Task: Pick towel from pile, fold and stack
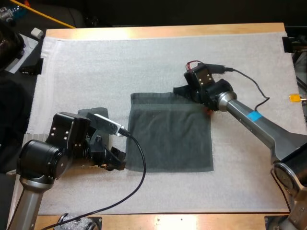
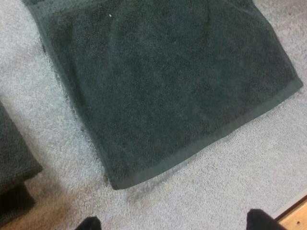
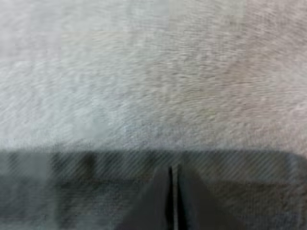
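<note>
Right hand [image 3: 172, 201] is pinched almost closed at the far edge of the towel [image 1: 170, 132], and the hem lies flat under the fingers, not gripped. In the high view it sits near the middle of that edge, with the cloth flat there. Left hand [image 2: 175, 223] is wide open and holds nothing, fingertips [image 2: 88, 223] clear of cloth, hovering just off the towel's near-left corner. Towel lies flat in a single layer, mid-mat [image 1: 96, 62], roughly square, no fold in it. Other towel [image 1: 93, 114] is a dark lump just left of it, mostly hidden under the left arm; can't tell if it's pile or stack. Progress call: pick and spread done, fold and stack not started. Likely next: left hand takes its corner so both can carry an edge over. Risk: a one-sided grip drags the towel askew.
</note>
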